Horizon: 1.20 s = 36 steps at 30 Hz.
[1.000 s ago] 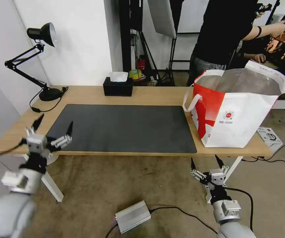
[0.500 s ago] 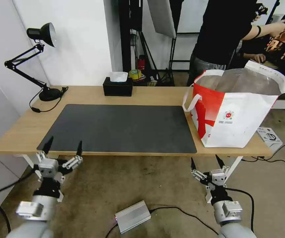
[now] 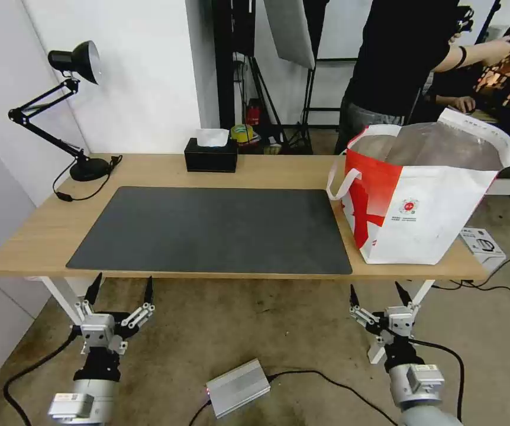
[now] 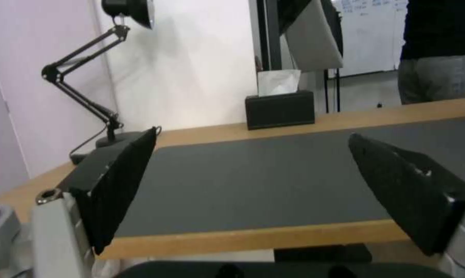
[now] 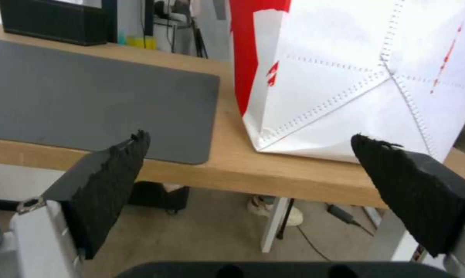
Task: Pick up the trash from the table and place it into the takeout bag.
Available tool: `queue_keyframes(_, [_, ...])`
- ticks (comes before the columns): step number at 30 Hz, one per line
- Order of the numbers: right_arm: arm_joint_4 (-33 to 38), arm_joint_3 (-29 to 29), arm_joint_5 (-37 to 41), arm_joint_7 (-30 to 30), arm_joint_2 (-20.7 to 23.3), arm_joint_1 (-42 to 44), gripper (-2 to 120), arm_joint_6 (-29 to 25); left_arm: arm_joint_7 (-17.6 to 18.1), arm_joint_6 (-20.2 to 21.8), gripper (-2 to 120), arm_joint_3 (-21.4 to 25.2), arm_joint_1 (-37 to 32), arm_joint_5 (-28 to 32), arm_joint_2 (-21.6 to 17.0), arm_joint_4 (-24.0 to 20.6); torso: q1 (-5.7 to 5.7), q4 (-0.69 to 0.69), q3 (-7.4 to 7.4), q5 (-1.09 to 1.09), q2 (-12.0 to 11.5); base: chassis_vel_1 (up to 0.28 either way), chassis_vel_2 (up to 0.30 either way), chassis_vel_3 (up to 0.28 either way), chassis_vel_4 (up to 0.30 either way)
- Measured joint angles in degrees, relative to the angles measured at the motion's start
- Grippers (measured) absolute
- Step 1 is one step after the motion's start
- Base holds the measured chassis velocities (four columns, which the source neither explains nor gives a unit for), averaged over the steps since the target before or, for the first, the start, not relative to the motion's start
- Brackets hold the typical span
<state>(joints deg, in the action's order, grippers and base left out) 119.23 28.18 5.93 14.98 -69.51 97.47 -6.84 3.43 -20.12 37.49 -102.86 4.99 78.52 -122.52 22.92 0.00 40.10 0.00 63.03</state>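
Both tools are in front of the desk's front edge, fingers spread and holding nothing: the left tool [image 3: 120, 288] by the near left corner, the right tool [image 3: 377, 294] by the near right end, each pointing forward toward the desk.

At the right end of the desk [image 3: 148, 168] stands the takeout bag [image 3: 426, 219], a tall boxy carrier of white woven-look fabric with a red side panel, a white loop handle drooping over that panel, a small round logo on its front face and crinkled silver foil lining its open mouth (what lies inside cannot be made out). In the right wrist view the bag [image 5: 346, 88] shows stitched, perforated seams crossing its white face, its base corner resting just beside the mat's edge.

A large dark grey mat [image 3: 213, 228], matte and rectangular with rounded corners, covers the middle of the long light-wood top, which sits on white legs. Along the far edge are a black tissue box [image 3: 210, 155] with a white sheet poking out, and a black articulated desk lamp [image 3: 60, 100] whose cord trails across the wood.

Bare concrete floor lies beneath, with a silver metal box [image 3: 238, 387] and black cables; a white wall stands behind the lamp.
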Motion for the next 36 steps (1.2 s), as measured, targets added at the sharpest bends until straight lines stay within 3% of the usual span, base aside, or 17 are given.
queue_keyframes(9, [0.24,0.33,-0.04,0.25,-0.49,0.66,100,-0.14,0.39,-2.82,100,-1.30,-1.12,-1.69,1.65,1.87,0.00,0.00,0.01,0.00,0.00,0.000,0.000,0.000,0.000])
queue_keyframes(36, [1.42,0.06,-0.23,0.43,-0.83,1.38,100,-0.30,0.41,-2.91,100,-0.54,-0.70,-2.24,1.23,0.15,0.00,0.00,0.00,0.00,0.00,0.000,0.000,0.000,0.000])
